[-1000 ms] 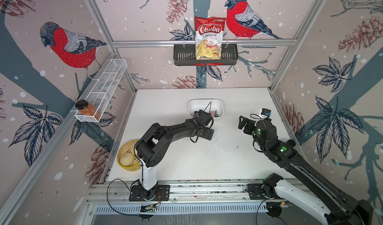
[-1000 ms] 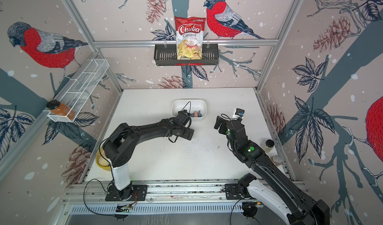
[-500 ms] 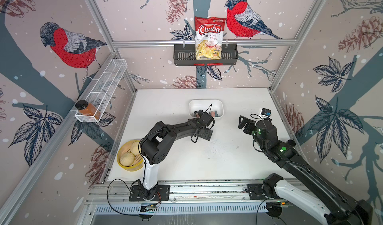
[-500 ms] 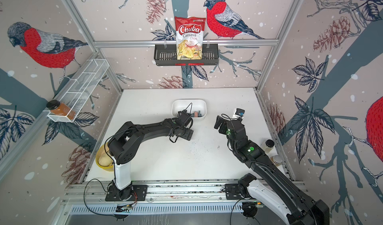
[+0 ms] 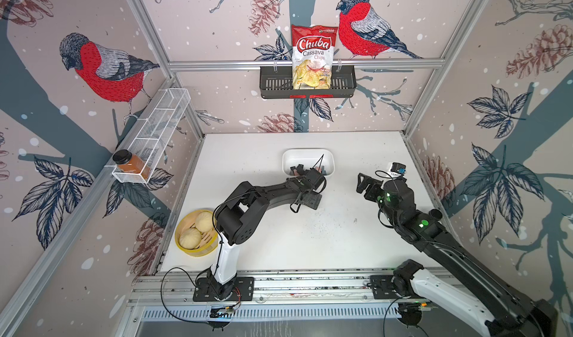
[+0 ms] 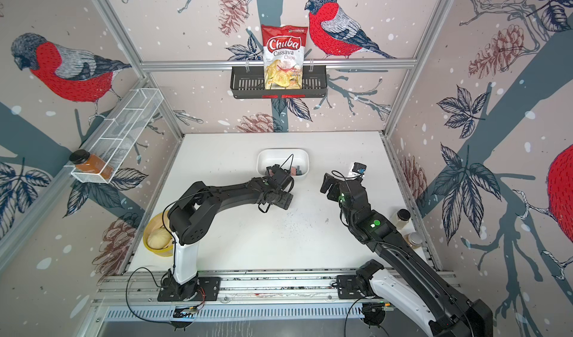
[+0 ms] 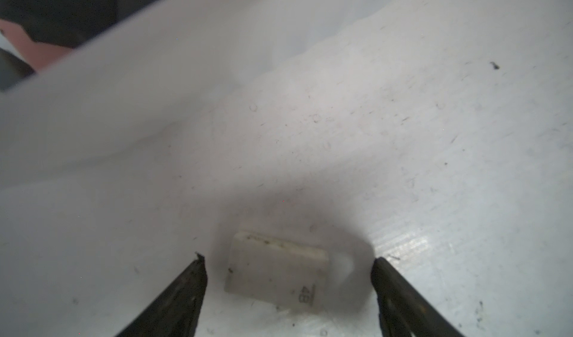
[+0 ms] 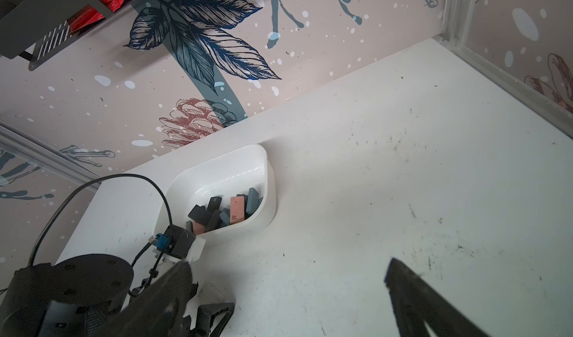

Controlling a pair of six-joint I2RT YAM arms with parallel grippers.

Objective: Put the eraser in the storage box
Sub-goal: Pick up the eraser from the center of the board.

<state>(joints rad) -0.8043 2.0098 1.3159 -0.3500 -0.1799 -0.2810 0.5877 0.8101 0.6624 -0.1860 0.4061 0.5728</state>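
Mesh rack [image 5: 155, 124]: hanging at upper left in both top views, carrying one jar [image 5: 130, 164] at its lower end.
Yellow bowl [image 5: 198, 253]: sitting at lower left, holding buns [image 5: 189, 238].
Left tool [image 7: 288, 259]: fingertips standing apart, straddling the eraser without touching it, probably lining up a pinch.
Eraser [image 7: 276, 273]: lying flat on the worktop [image 7: 434, 165], lower middle of the left wrist view, just outside the storage box.
Storage box [image 8: 269, 177]: sitting centre, holding dark and pink erasers [image 8: 237, 210].
Right tool [image 8: 288, 267]: gaping wide and empty, right of the box, seemingly out of the way.

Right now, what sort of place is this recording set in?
Likely a staged robot test booth: bird-print walls on a metal frame, left arm and right arm bolted to a rail, a chips bag in a wall basket.
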